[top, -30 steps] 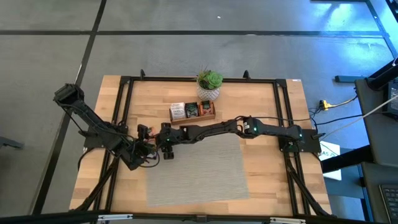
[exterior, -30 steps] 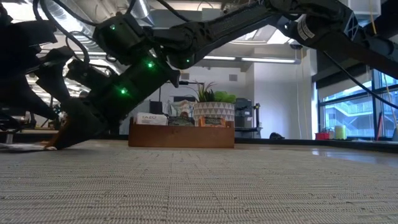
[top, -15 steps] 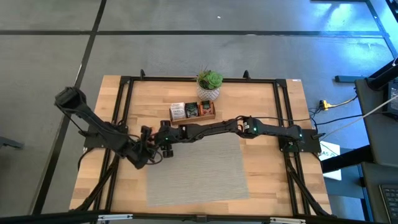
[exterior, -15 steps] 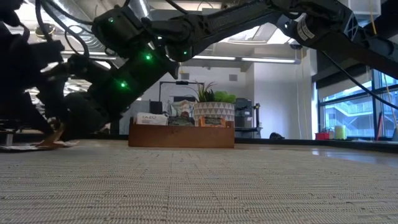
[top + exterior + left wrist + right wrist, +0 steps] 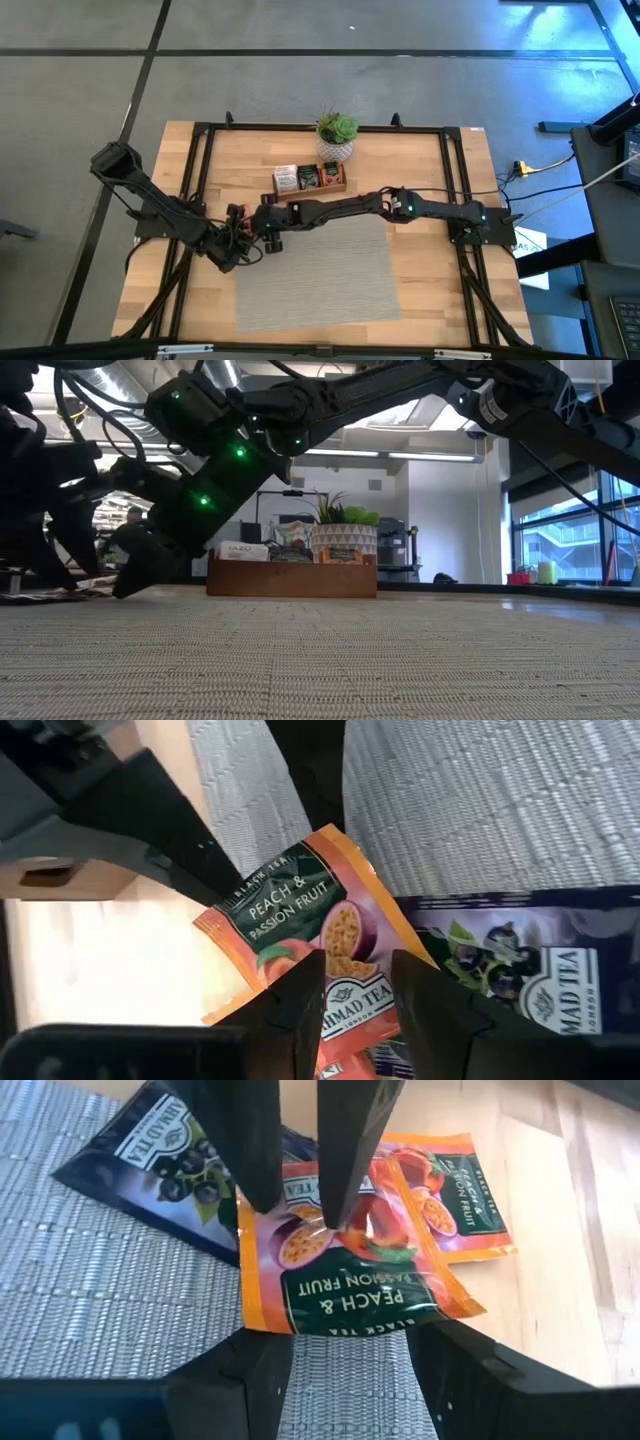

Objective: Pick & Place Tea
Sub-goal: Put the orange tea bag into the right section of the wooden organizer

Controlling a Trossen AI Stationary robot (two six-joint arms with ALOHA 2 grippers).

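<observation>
Tea packet point(image 5: 345, 1270), orange, printed with peach and passion fruit.

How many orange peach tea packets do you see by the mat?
2. One orange packet lies across the mat edge, overlapping the other on bare wood. More may be hidden.

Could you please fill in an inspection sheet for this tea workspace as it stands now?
Surface: wooden table under a grey ribbed mat.
Job's things: orange peach tea packet, second orange packet and dark blackcurrant packet at the mat's edge; more packets in the wooden tray.
Clutter: potted plant behind the tray.
Grippers: left gripper closing, straddling the orange peach tea packet; right gripper open, facing it.
Cables: yellow cable off the table's right.
Surroundings: grey floor.
</observation>
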